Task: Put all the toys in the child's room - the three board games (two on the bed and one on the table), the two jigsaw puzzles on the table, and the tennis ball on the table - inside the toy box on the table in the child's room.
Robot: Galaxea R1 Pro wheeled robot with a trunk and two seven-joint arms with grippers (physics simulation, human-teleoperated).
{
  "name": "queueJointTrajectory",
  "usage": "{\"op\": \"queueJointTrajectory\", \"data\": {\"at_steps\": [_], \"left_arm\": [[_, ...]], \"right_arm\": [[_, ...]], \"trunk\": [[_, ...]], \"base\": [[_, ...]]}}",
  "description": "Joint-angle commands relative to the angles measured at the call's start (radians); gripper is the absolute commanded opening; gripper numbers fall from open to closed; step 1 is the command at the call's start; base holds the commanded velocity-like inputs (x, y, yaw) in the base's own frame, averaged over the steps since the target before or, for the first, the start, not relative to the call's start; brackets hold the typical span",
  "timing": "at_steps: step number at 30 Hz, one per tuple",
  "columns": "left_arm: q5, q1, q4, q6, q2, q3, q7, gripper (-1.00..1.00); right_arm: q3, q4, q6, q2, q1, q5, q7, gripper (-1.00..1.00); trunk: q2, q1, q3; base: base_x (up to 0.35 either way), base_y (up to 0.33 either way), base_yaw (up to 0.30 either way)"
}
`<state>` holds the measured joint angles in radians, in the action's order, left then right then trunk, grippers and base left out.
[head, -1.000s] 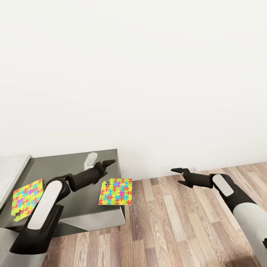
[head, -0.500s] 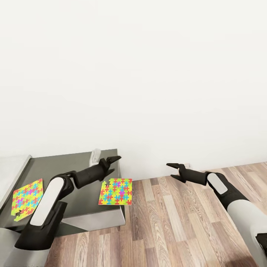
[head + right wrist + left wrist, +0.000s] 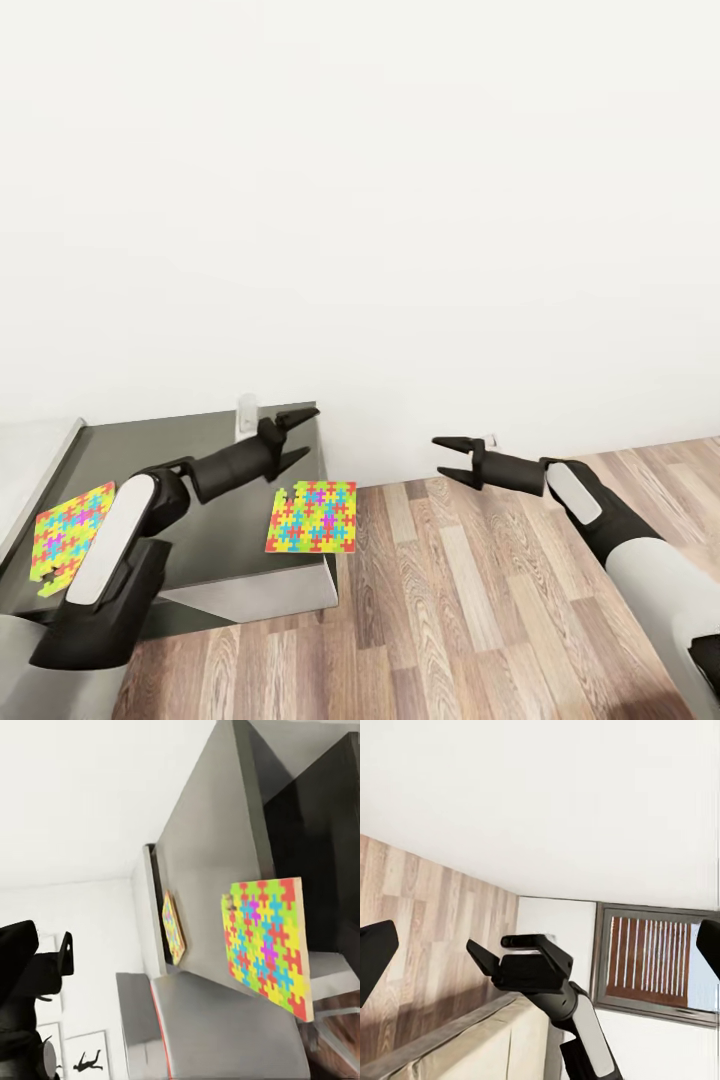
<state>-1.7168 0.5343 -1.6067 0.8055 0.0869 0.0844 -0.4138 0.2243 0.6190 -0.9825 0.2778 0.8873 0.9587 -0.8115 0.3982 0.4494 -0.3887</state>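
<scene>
Two jigsaw puzzles lie flat on the table's dark grey lower section (image 3: pixel 200 470). One jigsaw puzzle (image 3: pixel 311 516) overhangs the section's right edge, and the other (image 3: pixel 72 530) sits near its left side. Both also appear in the right wrist view, the overhanging puzzle (image 3: pixel 270 945) and the farther puzzle (image 3: pixel 172 928). My left gripper (image 3: pixel 302 432) hovers open and empty above the section's back right corner. My right gripper (image 3: pixel 445 458) is open and empty over the wooden floor, right of the table. The toy box, board games and tennis ball are out of view.
A small white part of my left gripper's wrist shows against the back of the dark section. The paler, higher desk top (image 3: pixel 30 450) adjoins on the left. Wooden floor (image 3: pixel 480 600) spreads to the right below a white wall. The left wrist view catches a cream bed edge (image 3: pixel 472 1042) and a window (image 3: pixel 649 960).
My left gripper has risen and reached a little further toward the wall, its fingers spreading wider. My right gripper has moved left and slightly up. The puzzles have not moved.
</scene>
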Motion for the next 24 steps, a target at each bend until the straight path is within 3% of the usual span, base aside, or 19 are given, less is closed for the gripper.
{"op": "queueJointTrajectory", "data": {"at_steps": [1,7,9,14,24], "left_arm": [[-0.014,0.001,-0.001,0.0,0.0,-0.003,-0.01,1.0],[-0.03,0.002,-0.001,0.0,-0.002,-0.01,-0.01,1.0],[-0.048,0.002,-0.001,0.0,0.001,-0.012,-0.007,1.0],[-0.074,0.004,-0.001,0.002,0.007,-0.014,-0.002,1.0],[-0.088,0.004,-0.001,0.003,0.006,-0.015,0.001,1.0]], "right_arm": [[0.007,-0.001,-0.003,-0.001,0.001,0.0,-0.009,1.0],[0.014,-0.004,-0.01,-0.014,0.001,-0.001,-0.017,1.0],[0.016,-0.005,-0.012,-0.031,0.0,-0.001,-0.019,1.0],[0.019,-0.01,-0.034,-0.058,-0.001,-0.001,-0.022,1.0],[0.023,-0.014,-0.065,-0.089,-0.003,-0.001,-0.024,1.0]], "trunk": [[0.002,0.001,-0.002],[0.002,0.001,-0.002],[0.002,0.001,-0.002],[0.037,0.02,-0.017],[0.107,0.058,-0.049]], "base": [[0.0,0.0,0.0],[0.0,0.0,0.0],[0.0,0.0,0.0],[0.0,0.0,0.0],[0.0,0.0,0.0]]}}
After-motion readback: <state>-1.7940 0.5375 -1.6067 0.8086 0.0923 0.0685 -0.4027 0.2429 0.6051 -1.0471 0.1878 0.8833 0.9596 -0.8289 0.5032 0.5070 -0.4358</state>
